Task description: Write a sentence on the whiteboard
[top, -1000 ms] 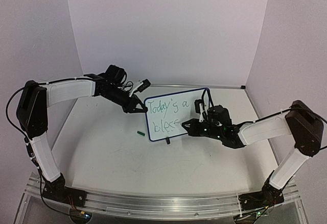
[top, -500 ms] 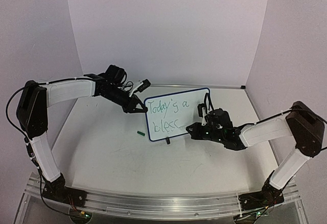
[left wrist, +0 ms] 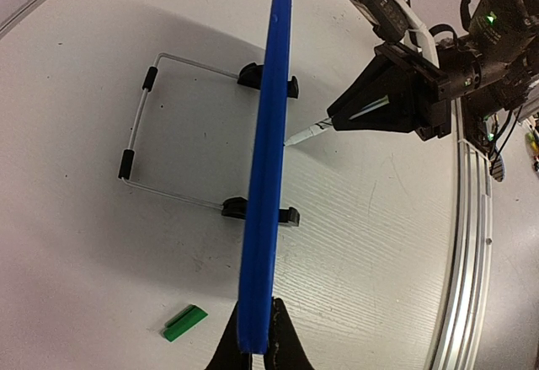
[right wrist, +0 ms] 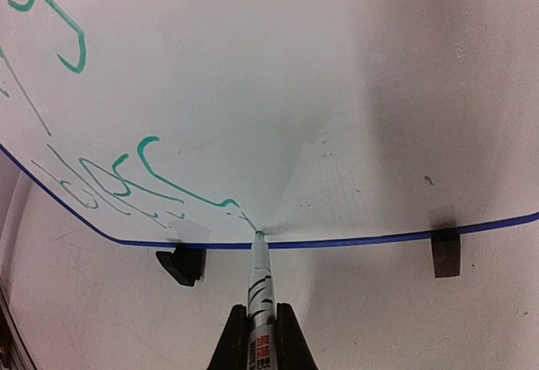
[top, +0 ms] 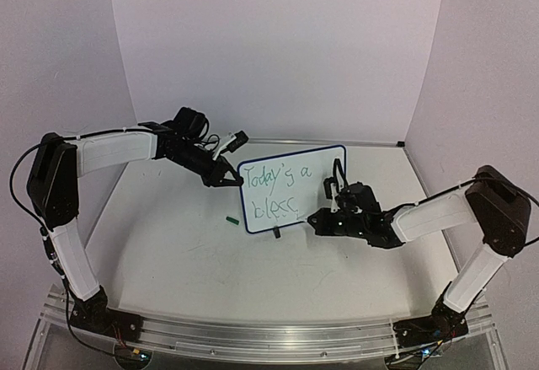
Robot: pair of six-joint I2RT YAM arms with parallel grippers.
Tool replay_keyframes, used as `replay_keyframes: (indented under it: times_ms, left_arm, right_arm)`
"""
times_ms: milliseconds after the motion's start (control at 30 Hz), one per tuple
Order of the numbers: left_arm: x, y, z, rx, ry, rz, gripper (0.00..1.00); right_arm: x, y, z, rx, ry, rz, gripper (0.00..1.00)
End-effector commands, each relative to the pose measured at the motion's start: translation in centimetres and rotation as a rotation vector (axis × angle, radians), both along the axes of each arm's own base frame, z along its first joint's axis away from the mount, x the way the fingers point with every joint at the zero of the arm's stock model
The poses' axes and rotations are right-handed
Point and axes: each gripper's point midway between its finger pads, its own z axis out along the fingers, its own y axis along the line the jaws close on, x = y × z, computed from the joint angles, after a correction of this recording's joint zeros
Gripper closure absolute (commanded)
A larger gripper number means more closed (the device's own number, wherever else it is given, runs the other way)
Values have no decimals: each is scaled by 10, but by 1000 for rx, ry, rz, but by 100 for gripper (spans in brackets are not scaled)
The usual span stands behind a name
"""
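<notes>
As a marker (right wrist: 259, 281) touches it, the sentence (top: 268, 177) reads "Today's a bless".

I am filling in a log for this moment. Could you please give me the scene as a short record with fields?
whiteboard: standing upright on the table
left tool: shut on the whiteboard's left edge
right tool: shut on a marker
marker tip: touching the whiteboard near its lower edge
writing: green, "Today's a", with a second line begun below it
cap: green, lying on the table left of the whiteboard
</notes>
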Motion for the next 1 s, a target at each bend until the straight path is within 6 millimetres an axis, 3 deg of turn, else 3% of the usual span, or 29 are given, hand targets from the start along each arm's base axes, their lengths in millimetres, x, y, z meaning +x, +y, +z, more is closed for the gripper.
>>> replay_keyframes:
  times_ms: [0, 300, 567, 967]
  left_arm:
    - [0, 6, 12, 24, -62, 7, 100]
    - [0, 6, 11, 25, -61, 8, 100]
    - [0, 5, 12, 22, -64, 6, 100]
    - [-2, 4, 11, 26, -63, 2, 100]
  right_arm:
    - [14, 14, 16, 24, -41, 19, 100]
    - [14, 28, 38, 109, -75, 62, 100]
    - [-12, 18, 77, 186, -126, 117, 100]
    - [-24, -2, 87, 170, -148, 180, 100]
